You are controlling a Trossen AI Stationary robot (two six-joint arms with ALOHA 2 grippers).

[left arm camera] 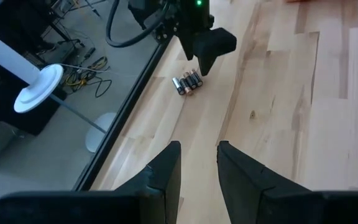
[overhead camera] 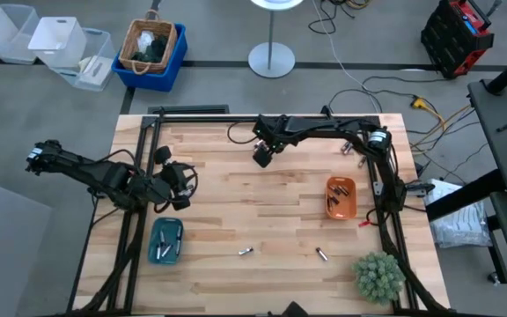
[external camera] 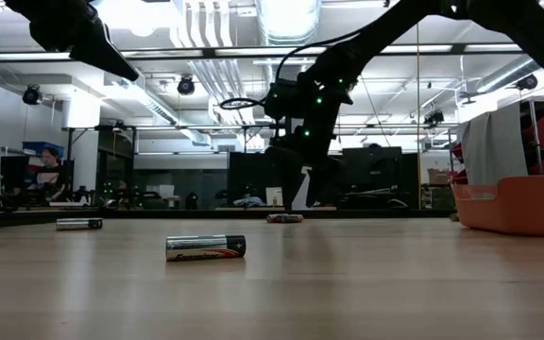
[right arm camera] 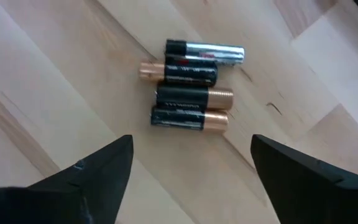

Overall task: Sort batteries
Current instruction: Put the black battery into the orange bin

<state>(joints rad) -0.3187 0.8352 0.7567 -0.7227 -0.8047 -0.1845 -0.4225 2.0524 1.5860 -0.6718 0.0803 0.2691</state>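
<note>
We see a light wooden table (overhead camera: 236, 211) | teal tray (overhead camera: 165, 241) at 8 o'clock | orange tray (overhead camera: 341, 197) at 3 | two loose batteries (overhead camera: 246, 252) near 6 | green plant (overhead camera: 378, 276) at 5.

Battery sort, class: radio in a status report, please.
Right gripper open, hovering over cluster of four batteries. Left gripper open, above bare table. Two loose batteries near front edge. Nothing blocking.
</note>
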